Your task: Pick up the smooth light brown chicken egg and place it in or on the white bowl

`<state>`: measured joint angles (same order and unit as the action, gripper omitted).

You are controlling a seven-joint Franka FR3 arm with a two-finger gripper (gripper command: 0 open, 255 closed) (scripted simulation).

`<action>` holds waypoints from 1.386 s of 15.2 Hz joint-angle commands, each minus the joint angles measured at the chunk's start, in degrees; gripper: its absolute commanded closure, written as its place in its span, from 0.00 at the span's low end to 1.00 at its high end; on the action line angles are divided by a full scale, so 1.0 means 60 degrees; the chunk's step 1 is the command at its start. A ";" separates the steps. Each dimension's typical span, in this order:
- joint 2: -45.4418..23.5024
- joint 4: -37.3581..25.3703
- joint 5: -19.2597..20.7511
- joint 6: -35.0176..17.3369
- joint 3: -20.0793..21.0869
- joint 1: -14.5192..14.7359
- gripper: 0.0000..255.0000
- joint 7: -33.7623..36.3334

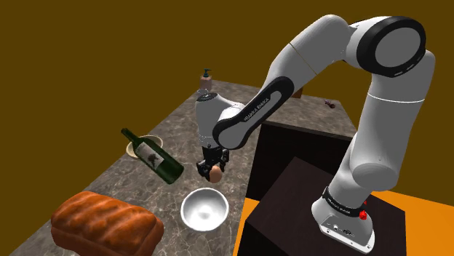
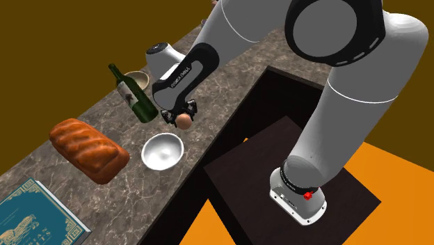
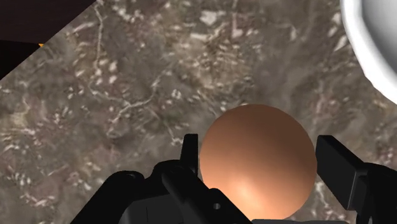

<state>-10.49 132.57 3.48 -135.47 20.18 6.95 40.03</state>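
Observation:
A smooth light brown egg (image 3: 257, 159) sits clasped between my black fingers, lifted above the marble counter. In the shoulder view the gripper (image 1: 212, 169) hangs over the counter with the egg (image 1: 215, 174) at its tip, a short way above and behind the white bowl (image 1: 204, 209). From the second exterior view the egg (image 2: 184, 120) shows under the gripper (image 2: 179, 116), up and to the right of the bowl (image 2: 163, 151). The bowl's rim (image 3: 369, 44) curves past the egg in the wrist view.
A green wine bottle (image 1: 153, 156) lies tilted over a small dish (image 1: 138, 148). A bread loaf (image 1: 105, 222) rests at the counter's near end, a book (image 2: 35, 216) in front of it. A soap dispenser (image 1: 206, 78) stands at the far end. The dark stand (image 1: 305, 196) borders the counter.

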 commanded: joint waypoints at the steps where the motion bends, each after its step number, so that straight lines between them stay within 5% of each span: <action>1: -0.0007 0.0005 -0.0001 0.0000 0.0001 0.0001 1.00 0.0000; 9: -0.0009 0.0005 0.0000 -0.0002 0.0001 0.0002 1.00 0.0001; 21: 0.1188 -0.0354 -0.0583 0.1473 0.0119 -0.0093 1.00 -0.0395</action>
<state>-3.94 130.66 0.24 -127.40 20.88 6.45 37.90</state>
